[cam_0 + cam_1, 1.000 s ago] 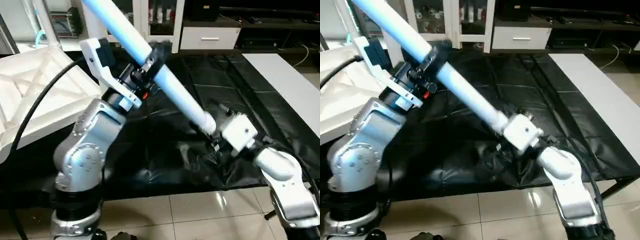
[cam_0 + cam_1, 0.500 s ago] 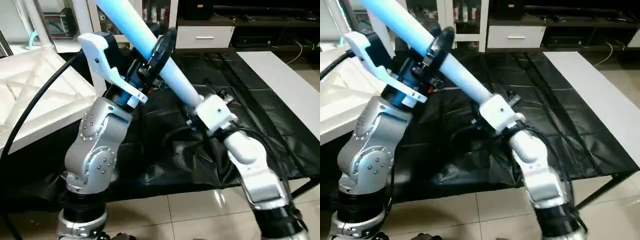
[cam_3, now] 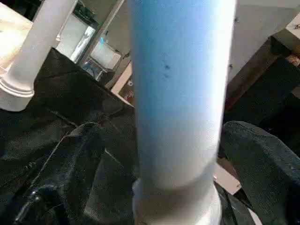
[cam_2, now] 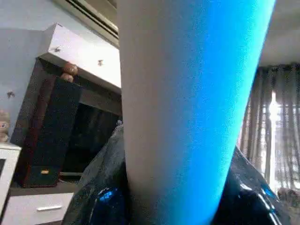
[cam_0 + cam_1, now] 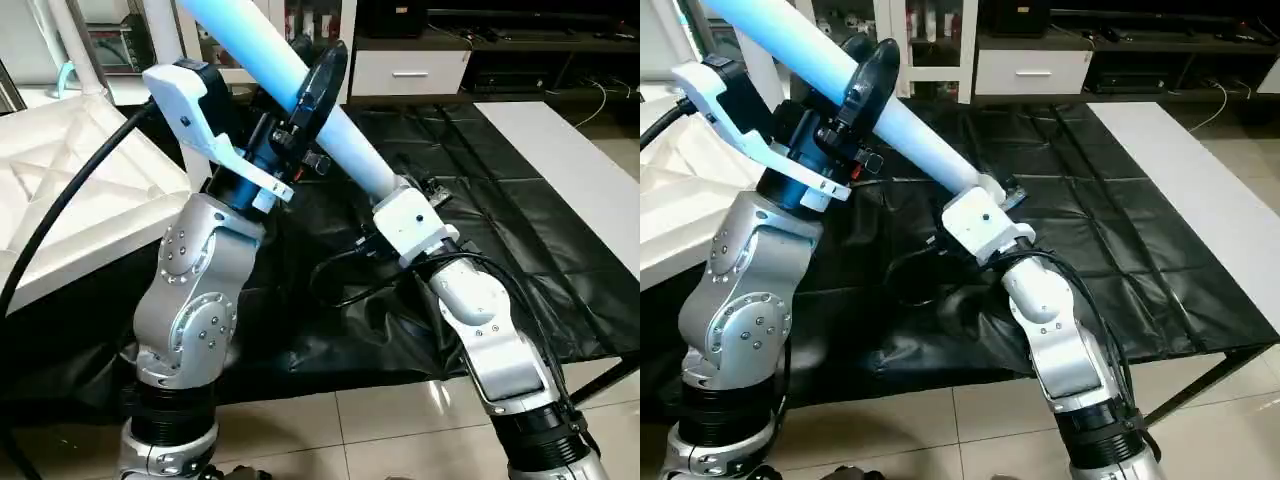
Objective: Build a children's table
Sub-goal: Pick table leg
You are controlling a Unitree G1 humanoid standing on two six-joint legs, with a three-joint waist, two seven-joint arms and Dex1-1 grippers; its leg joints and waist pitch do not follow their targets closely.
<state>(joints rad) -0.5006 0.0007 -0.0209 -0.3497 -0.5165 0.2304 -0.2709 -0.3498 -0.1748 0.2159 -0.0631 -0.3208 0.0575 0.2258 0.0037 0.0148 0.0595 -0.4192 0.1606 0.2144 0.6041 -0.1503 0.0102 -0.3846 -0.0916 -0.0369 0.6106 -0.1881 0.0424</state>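
Both grippers clamp one tilted white table leg [image 5: 330, 135]: the left gripper [image 5: 310, 95] mid-shaft, the right gripper [image 5: 395, 195] near its lower end, above the black sheet [image 5: 480, 170]. The tabletop [image 5: 70, 190] lies underside-up off to the left.

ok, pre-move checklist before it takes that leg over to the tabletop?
1. Left gripper closed around the leg: ok, black fingers wrap it mid-length.
2. Right gripper on the leg's lower end: cannot tell, the wrist housing hides the fingers.
3. Tabletop underside up, ribs showing: ok.
4. Another leg already stands in a corner socket: ok.
5. Target socket free: cannot tell.
6. Black sheet on the work surface is wrinkled: not ok.
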